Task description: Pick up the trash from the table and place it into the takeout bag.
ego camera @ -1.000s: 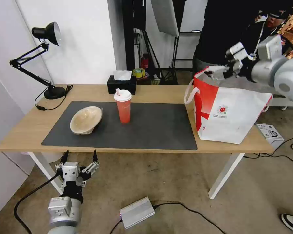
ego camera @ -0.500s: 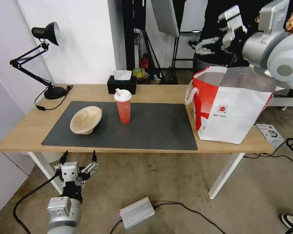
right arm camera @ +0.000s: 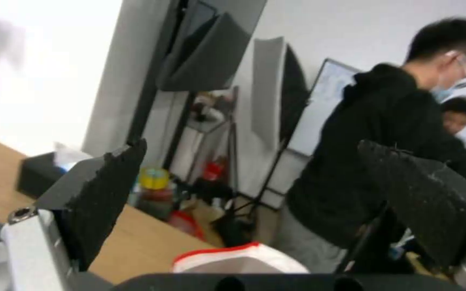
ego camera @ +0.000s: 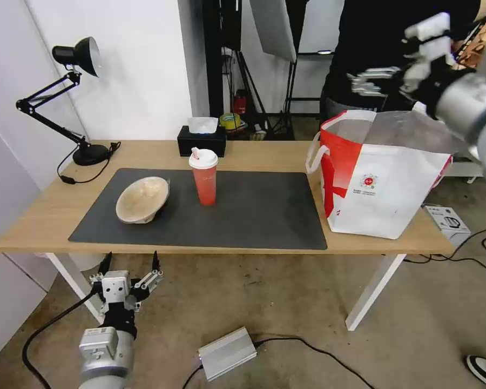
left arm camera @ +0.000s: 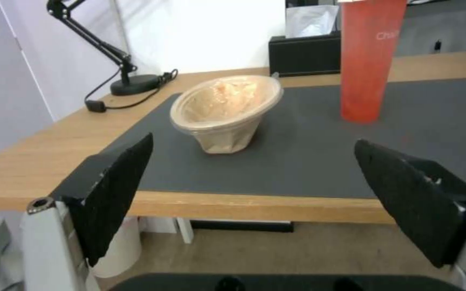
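Fingers of the right gripper (ego camera: 373, 81) are hanging spread and empty above the one takeout bag (ego camera: 380, 178) at the worktop's (ego camera: 32, 216) right end. One beige bowl (ego camera: 142, 199) and one red cup (ego camera: 203, 175) are sitting on the mat (ego camera: 254, 216), beyond the left gripper (ego camera: 128, 263), which is waiting wide open in front of the front edge.

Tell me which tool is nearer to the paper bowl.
Left. The left tool sits open before the table's front edge, just in front of the paper bowl. The right tool is open and raised above the takeout bag, far across the table.
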